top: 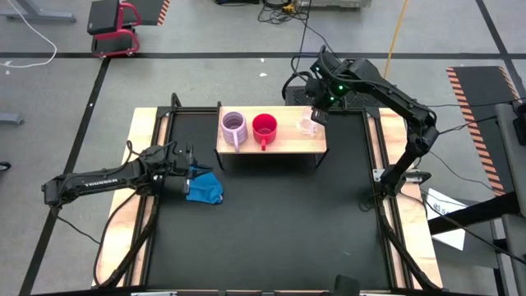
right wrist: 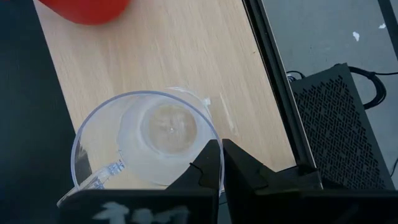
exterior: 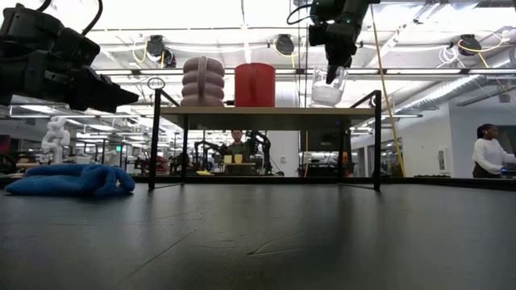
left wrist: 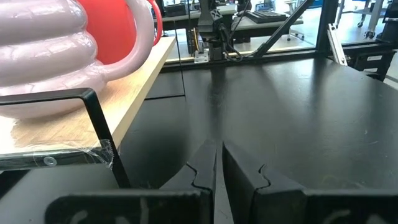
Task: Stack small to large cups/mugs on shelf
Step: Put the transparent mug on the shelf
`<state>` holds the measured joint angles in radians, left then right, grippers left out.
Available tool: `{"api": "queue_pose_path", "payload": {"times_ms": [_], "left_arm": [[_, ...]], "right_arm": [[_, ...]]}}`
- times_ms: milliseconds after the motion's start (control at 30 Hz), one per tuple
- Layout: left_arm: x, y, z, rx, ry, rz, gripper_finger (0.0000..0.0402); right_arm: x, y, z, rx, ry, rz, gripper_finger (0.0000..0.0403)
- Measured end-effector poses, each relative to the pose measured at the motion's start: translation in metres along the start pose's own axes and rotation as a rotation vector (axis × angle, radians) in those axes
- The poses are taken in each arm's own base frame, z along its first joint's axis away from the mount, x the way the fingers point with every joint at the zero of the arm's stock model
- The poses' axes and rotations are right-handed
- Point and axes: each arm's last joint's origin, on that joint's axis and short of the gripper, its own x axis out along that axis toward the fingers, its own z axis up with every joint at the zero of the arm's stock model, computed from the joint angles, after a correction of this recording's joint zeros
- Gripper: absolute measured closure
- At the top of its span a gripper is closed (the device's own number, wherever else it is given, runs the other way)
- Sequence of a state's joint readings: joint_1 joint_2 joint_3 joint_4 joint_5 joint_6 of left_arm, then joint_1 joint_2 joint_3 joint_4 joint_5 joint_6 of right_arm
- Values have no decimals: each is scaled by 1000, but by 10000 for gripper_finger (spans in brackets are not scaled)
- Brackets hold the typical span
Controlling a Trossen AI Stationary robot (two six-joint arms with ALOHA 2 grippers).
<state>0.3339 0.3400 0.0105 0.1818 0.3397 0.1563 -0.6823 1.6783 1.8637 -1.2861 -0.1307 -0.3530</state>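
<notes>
Currently all three cups stand in a row on the shelf (top: pixel 283 146): lilac mug (top: pixel 233 127) at the 9 o'clock end, red mug (top: pixel 265 127) in the middle, glass cup (top: pixel 309 126) toward the 3 o'clock end. Right gripper (right wrist: pixel 217 163) hangs directly over the glass cup's rim; its fingers are closed on the cup's wall, and in the low view the tips sit at or just inside the rim. Left gripper (left wrist: pixel 217 171) is closed and empty, low over the tabletop (top: pixel 271 222) at the shelf's 8 o'clock, next to the blue cloth (top: pixel 204 186). Judgement: the step in hand is either release or pickup of the glass cup. If stacking follows, keep the grip on the clear wall, lift straight up, and keep clear of the red mug. Readable writing: "TROSSEN" on the left arm (top: pixel 99 182); nothing legible on the cups.
</notes>
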Motion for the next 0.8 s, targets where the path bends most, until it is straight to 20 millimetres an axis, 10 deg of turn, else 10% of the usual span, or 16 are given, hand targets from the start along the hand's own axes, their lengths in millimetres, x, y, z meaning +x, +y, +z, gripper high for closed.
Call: {"api": "queue_pose_path", "payload": {"times_ms": [800], "left_arm": [[0, 0, 0, -10, -3, 0, 371]], "right_arm": [[3, 21, 6, -27, 3, 29, 403]]}}
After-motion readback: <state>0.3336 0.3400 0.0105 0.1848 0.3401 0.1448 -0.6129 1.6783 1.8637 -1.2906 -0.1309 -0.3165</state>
